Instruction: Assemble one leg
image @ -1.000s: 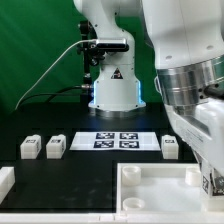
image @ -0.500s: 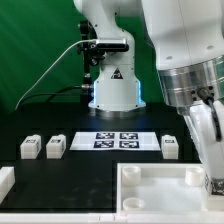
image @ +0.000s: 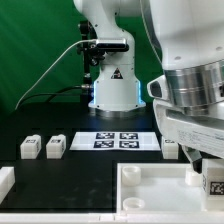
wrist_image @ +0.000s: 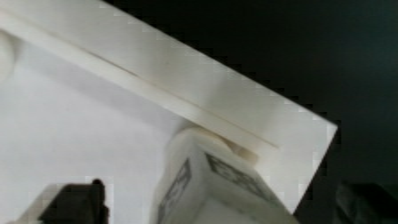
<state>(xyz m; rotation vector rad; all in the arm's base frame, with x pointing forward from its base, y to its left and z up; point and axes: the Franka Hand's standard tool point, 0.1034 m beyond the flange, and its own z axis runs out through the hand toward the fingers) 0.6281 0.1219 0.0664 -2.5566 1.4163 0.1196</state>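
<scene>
Exterior view: at the lower right of the frame, a leg (image: 214,183) with its black-and-white tag facing the camera, just under the bulky wrist of the arm (image: 190,85), over the right side of the white panel (image: 150,192) that fills the lower middle and lower right. Most of that leg visible at the frame's edge, its long axis upright. Gripper (image: 208,172) mostly hidden behind the wrist housing; one dark finger visible just left of the leg. Three more small tagged blocks on the black table (image: 90,165): two side by side at the left middle (image: 30,147) (image: 55,146), one at the right middle (image: 171,146), partly covered by the arm. Marker board (image: 112,140) flat in the centre, between them, apart from all. Another white part (image: 5,182) cut off at the lower left edge. Wrist view: the leg (wrist_image: 217,180) in the lower centre, long axis running from the frame's middle down toward the bottom edge, slightly tilted, tag on the face turned to the lower right. Dark fingertips (wrist_image: 75,200) at the lower left and lower right corners, one on each side of the leg, open and not pinching it. Behind the leg, the panel's raised rim (wrist_image: 169,85) crossing diagonally from upper left to right middle.
</scene>
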